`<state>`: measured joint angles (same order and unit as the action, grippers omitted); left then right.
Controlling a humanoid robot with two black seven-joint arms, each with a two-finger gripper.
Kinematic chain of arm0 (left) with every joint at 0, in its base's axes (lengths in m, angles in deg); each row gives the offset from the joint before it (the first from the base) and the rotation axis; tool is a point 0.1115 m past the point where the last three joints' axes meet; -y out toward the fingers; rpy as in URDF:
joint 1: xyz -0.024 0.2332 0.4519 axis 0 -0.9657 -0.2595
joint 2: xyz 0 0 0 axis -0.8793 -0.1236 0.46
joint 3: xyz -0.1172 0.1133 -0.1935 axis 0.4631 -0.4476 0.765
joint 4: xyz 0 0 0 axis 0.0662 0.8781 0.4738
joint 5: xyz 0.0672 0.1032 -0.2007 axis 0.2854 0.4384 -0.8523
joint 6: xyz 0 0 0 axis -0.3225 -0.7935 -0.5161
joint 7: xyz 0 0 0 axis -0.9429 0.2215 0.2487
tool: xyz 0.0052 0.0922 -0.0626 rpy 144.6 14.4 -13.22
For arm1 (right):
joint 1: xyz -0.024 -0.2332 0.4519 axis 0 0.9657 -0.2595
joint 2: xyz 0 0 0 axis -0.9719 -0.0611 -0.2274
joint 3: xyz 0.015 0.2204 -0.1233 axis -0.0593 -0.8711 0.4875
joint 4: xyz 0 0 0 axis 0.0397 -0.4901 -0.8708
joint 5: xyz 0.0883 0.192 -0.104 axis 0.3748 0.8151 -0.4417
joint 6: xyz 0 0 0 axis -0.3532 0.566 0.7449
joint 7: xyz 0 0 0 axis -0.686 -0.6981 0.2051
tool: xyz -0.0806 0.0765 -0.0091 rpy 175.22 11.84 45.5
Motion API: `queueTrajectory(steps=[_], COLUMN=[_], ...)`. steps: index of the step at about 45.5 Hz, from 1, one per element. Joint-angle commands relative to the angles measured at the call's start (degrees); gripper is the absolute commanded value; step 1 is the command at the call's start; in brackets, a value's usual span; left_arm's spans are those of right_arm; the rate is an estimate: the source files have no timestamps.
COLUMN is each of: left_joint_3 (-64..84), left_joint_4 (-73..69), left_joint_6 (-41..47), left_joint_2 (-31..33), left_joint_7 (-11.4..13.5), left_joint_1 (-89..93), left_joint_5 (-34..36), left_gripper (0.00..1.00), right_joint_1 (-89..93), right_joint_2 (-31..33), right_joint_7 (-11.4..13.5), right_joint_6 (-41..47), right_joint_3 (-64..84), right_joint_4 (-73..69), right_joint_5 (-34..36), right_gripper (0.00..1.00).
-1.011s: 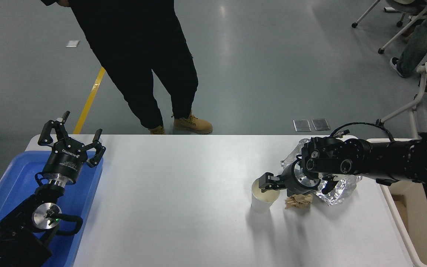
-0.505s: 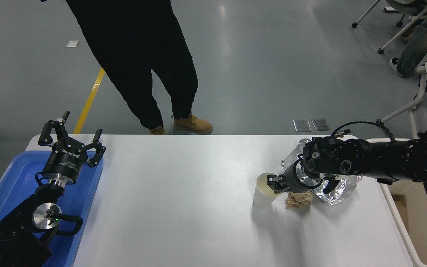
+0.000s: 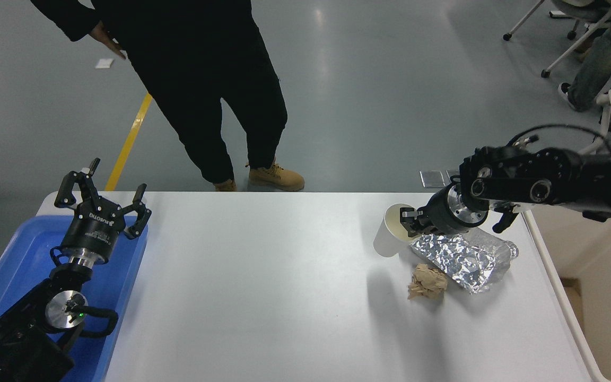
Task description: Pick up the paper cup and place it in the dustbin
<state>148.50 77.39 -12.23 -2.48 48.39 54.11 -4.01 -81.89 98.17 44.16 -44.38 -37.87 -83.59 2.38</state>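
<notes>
1. Nearest me, my left gripper (image 3: 102, 188) sat parked over the blue tray (image 3: 8, 265) at the lower left, fingers spread wide, exactly as in the earlier frames.
2. The dustbin (image 3: 584, 313) showed only as a cream rim and wall off the table's right edge.
3. The brown paper wad (image 3: 428, 281) lay on the white table (image 3: 258, 297) just beside the foil tray (image 3: 462, 257). With my arm risen off them, both were uncovered; half a second before, the wrist hid most of the foil.
4. My right gripper (image 3: 408, 222) was pinching the paper cup (image 3: 393, 236) by its rim. The cup had come up off the table since a second ago and hung tilted, above the foil's left end.
5. The table's middle and near right lay open for moving.
6. At the far edge a person (image 3: 199, 79) stood, now leaning left.
</notes>
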Motion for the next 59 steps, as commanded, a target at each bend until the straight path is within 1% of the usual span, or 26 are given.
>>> queueTrajectory(steps=[1, 9, 19, 47, 53, 59], left_joint_3=[0.00, 0.00, 0.00, 0.00, 0.00, 0.00], left_joint_4=[-0.07, -0.07, -0.07, -0.07, -0.07, 0.01], left_joint_6=[0.00, 0.00, 0.00, 0.00, 0.00, 0.00], left_joint_2=[-0.08, 0.00, 0.00, -0.08, 0.00, -0.08], left_joint_7=[0.02, 0.02, 0.02, 0.02, 0.02, 0.02], left_joint_1=[0.00, 0.00, 0.00, 0.00, 0.00, 0.00], left_joint_5=[0.00, 0.00, 0.00, 0.00, 0.00, 0.00], left_gripper=[0.98, 0.98, 0.98, 0.98, 0.98, 0.98], right_joint_1=[-13.21, -19.80, -23.59, -22.01, -16.83, -8.40], right_joint_2=[9.84, 14.15, 17.14, 18.37, 18.28, 17.58], right_joint_7=[0.03, -0.06, -0.06, -0.06, 0.03, 0.03], right_joint_6=[4.02, 8.33, 11.32, 10.53, 7.64, 4.82], right_joint_3=[-0.17, -0.43, -0.52, -0.52, -0.52, -0.78], right_joint_4=[-7.80, -7.98, -8.07, -6.76, -0.18, 13.35], right_joint_5=[-0.02, 0.07, 0.60, 0.42, 0.34, 0.60], right_gripper=[0.00, 0.00, 0.00, 0.00, 0.00, 0.00])
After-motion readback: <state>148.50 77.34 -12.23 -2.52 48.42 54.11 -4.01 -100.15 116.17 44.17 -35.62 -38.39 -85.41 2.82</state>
